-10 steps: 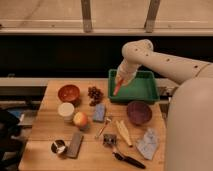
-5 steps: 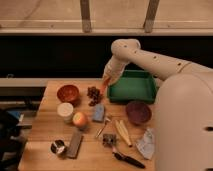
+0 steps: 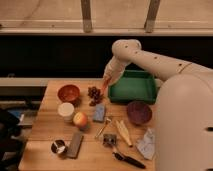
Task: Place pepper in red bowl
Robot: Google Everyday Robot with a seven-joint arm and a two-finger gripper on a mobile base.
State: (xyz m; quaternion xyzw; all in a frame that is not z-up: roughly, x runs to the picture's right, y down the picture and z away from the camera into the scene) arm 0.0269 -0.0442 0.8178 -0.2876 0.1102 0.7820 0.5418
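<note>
The gripper (image 3: 106, 80) hangs above the back of the wooden table (image 3: 45, 130), left of the green tray and right of the red bowl. It is shut on the slim orange-red pepper (image 3: 104, 86), which points downward just above the dark grape cluster (image 3: 94, 93). The red bowl (image 3: 68, 93) is a glossy orange-red bowl at the back left of the table, a short way left of the pepper.
A green tray (image 3: 132, 86) is at the back right. A maroon bowl (image 3: 138, 111), an apple (image 3: 80, 119), a white cup (image 3: 65, 109), a blue sponge (image 3: 99, 113), a corn cob (image 3: 122, 131), utensils, a metal cup (image 3: 58, 147) and a cloth (image 3: 147, 145) lie on the table.
The arm has swung left with the pepper, from over the green tray to above the grapes, closer to the red bowl.
</note>
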